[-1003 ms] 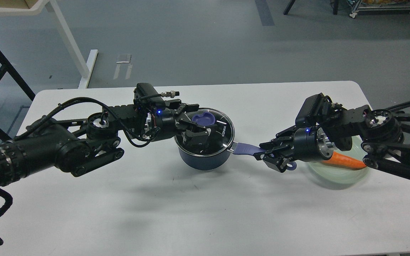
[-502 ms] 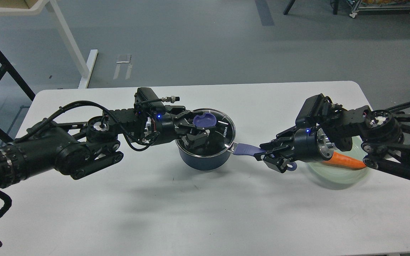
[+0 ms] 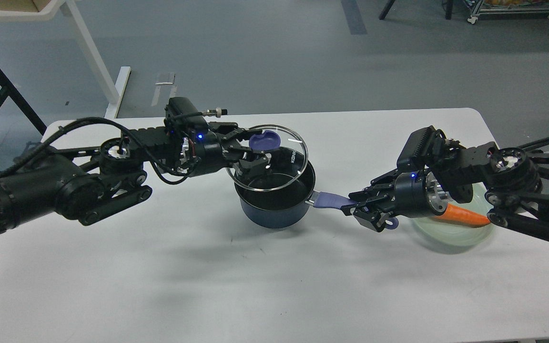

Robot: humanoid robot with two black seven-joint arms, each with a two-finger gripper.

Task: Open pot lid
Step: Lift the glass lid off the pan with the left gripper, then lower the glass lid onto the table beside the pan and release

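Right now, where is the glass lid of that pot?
In the head view, the glass lid is lifted off and tilted above the blue pot, left of table centre, held by its purple knob in the left tool.

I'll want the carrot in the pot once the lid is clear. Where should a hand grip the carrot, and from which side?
Probably the tapered orange end, the only part showing; the rest lies under the right arm. It lies flat in the pale bowl, pointing right, so come from above, fingers across its width, once the right hand lets go of the pot handle.
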